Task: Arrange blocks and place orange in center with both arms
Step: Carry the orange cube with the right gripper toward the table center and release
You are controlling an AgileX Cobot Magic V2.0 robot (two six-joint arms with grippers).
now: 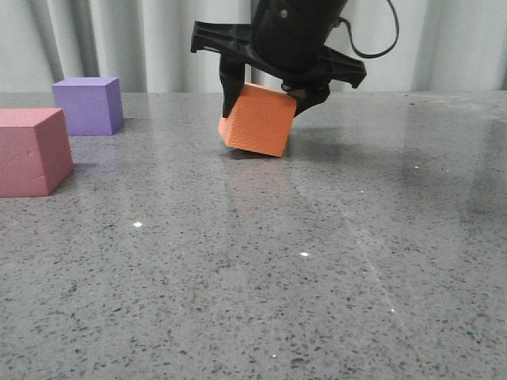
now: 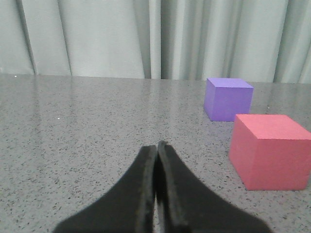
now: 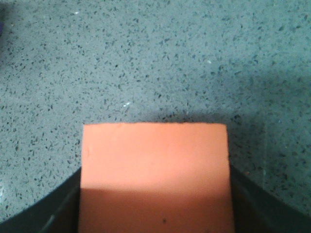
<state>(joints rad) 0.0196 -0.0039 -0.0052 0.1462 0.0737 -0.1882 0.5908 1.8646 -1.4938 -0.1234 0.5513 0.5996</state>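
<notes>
While the right gripper (image 1: 265,93) comes down from the top centre of the front view, its black fingers (image 1: 230,91) are clamped on the upper sides of the orange cube (image 1: 258,119), one on each flank. That cube sits just above the middle of the frame, tilted: its top leans toward the right of the picture and only its lower edge meets the grey speckled tabletop (image 1: 317,261), where a faint orange reflection shows beneath it. As a cube it has no long axis; its upper face slopes up toward the gripper body. A black cable (image 1: 379,39) loops off the arm at the upper right.

At the left edge of the front view stands the pink-red cube (image 1: 32,150), flat on the stone, partly cut off by the frame. Behind it and slightly to its right stands the purple cube (image 1: 89,105), also flat, apart from the pink-red one by a narrow gap. Both are well apart from the orange cube, with bare stone between. Pale pleated curtains (image 1: 119,39) fill the background.

From the right wrist view the orange cube (image 3: 154,174) fills the lower centre, black finger surfaces touching both its sides.

In the left wrist view the left gripper (image 2: 156,150) has its jaws pressed together with nothing between them, low over the stone, with the pink-red cube (image 2: 269,150) at the right and the purple cube (image 2: 227,98) beyond it.
</notes>
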